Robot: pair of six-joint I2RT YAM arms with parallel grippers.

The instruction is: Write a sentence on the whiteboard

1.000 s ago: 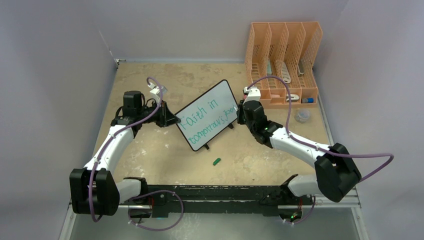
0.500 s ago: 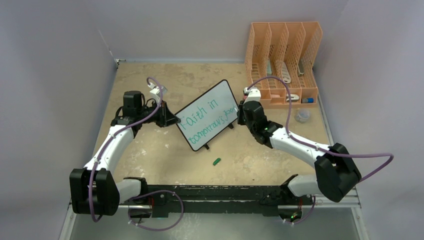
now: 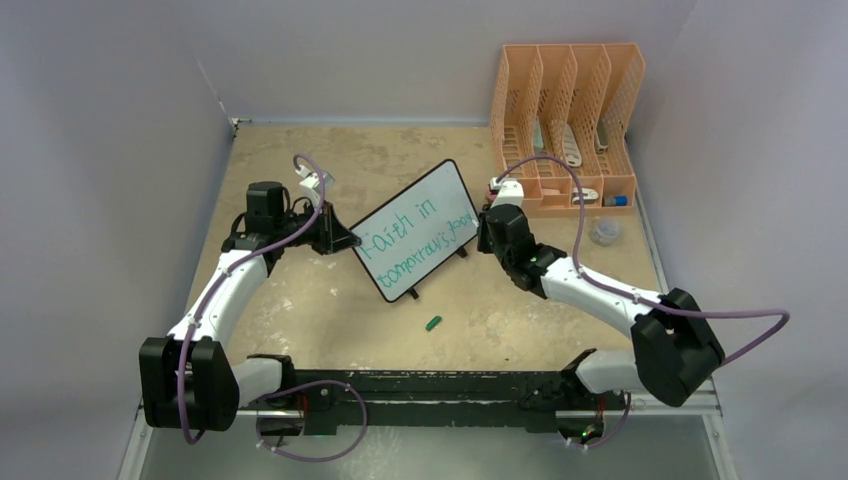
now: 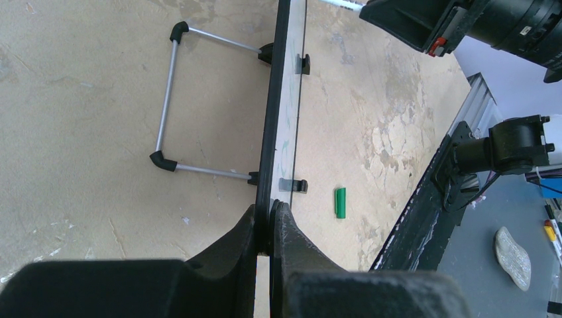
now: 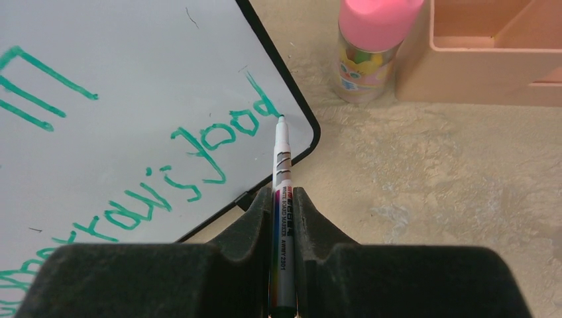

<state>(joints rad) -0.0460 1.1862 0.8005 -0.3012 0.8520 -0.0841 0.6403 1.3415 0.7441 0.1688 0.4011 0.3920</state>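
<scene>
One small rectangular whiteboard [image 3: 415,230] with a thin black frame stands mid-table. It carries two lines of green handwritten lettering [image 3: 402,226] and has two small black feet [image 4: 302,63] and one bent silver wire stand [image 4: 169,99]. There is one slim white marker [image 5: 281,165] with a green tip. One short green plastic cap [image 3: 433,323] lies at the board's six o'clock, and one peach latticed plastic file rack [image 3: 565,110] sits at the table's two o'clock. One small clear jar with a pink lid [image 5: 371,50] is at the rack's seven o'clock. Two white-and-black arms work here, making two black grippers: the left gripper [image 3: 345,238] and the right gripper [image 3: 480,225].
</scene>
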